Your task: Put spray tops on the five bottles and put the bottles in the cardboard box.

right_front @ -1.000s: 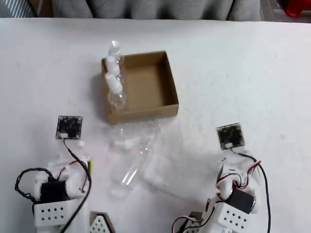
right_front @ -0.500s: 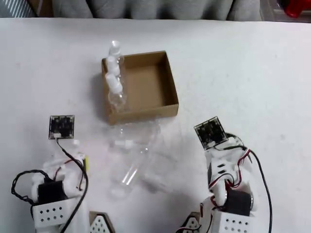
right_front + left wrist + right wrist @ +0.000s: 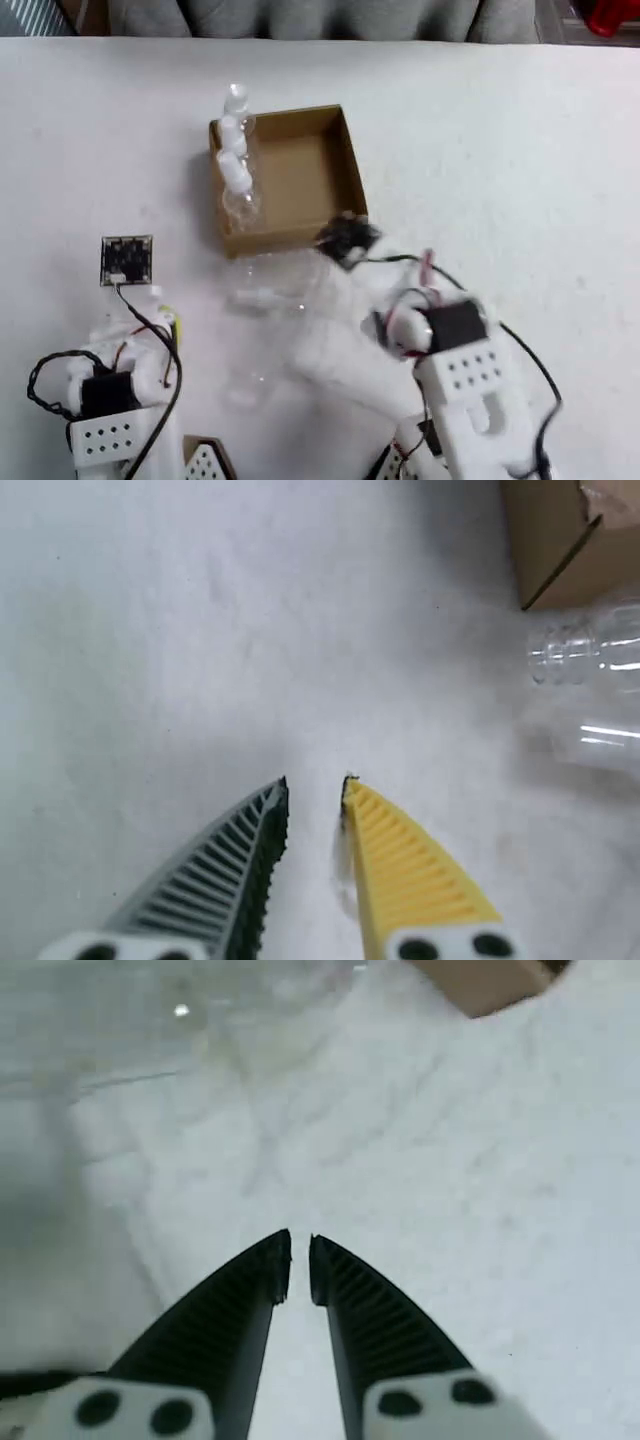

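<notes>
The cardboard box (image 3: 300, 175) stands open at mid table, with three bottles with white spray tops (image 3: 235, 160) lined up along its left wall. Several clear bottles without tops (image 3: 275, 295) lie on the table just in front of the box. My right arm (image 3: 450, 345) stretches across them, its wrist by the box's front right corner. My right gripper (image 3: 300, 1242) is shut and empty, low over bare table, with the box corner (image 3: 490, 980) ahead. My left gripper (image 3: 316, 783) hovers a little open and empty, left of a clear bottle (image 3: 590, 670) and the box corner (image 3: 560, 530).
My left arm (image 3: 110, 400) sits at the near left edge of the table. The white table (image 3: 500, 150) has free room to the right of and behind the box. A red object (image 3: 612, 15) shows beyond the far right edge.
My right arm has swung left and forward from the near right, to over the loose bottles by the box's front corner. The left arm has shifted only slightly to the left.
</notes>
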`<act>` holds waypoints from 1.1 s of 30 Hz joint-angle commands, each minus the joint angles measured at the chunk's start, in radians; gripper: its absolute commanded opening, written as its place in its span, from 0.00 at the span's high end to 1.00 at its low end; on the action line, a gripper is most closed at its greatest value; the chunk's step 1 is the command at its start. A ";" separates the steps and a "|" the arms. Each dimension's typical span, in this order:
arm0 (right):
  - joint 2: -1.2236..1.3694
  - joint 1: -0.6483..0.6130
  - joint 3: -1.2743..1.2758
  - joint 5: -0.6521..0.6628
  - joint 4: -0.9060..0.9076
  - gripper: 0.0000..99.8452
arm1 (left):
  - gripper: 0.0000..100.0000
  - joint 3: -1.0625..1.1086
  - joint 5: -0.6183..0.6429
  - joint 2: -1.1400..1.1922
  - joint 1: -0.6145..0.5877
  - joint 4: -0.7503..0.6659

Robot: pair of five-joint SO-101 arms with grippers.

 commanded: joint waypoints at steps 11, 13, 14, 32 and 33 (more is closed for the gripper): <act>0.180 -0.444 -0.011 -0.011 -0.018 0.81 | 0.90 -0.011 0.005 -0.018 -0.004 -0.026; 0.220 -0.444 0.055 -0.006 -0.128 0.81 | 0.90 -0.011 0.005 -0.018 -0.004 -0.026; 0.242 -0.447 0.087 -0.002 -0.180 0.81 | 0.90 -0.011 0.005 -0.018 -0.004 -0.026; 0.455 -0.486 0.127 -0.009 -0.392 0.82 | 0.90 -0.011 0.005 -0.018 -0.004 -0.023; 0.447 -0.486 0.121 -0.009 -0.378 0.82 | 0.90 -0.011 0.005 -0.018 -0.004 -0.023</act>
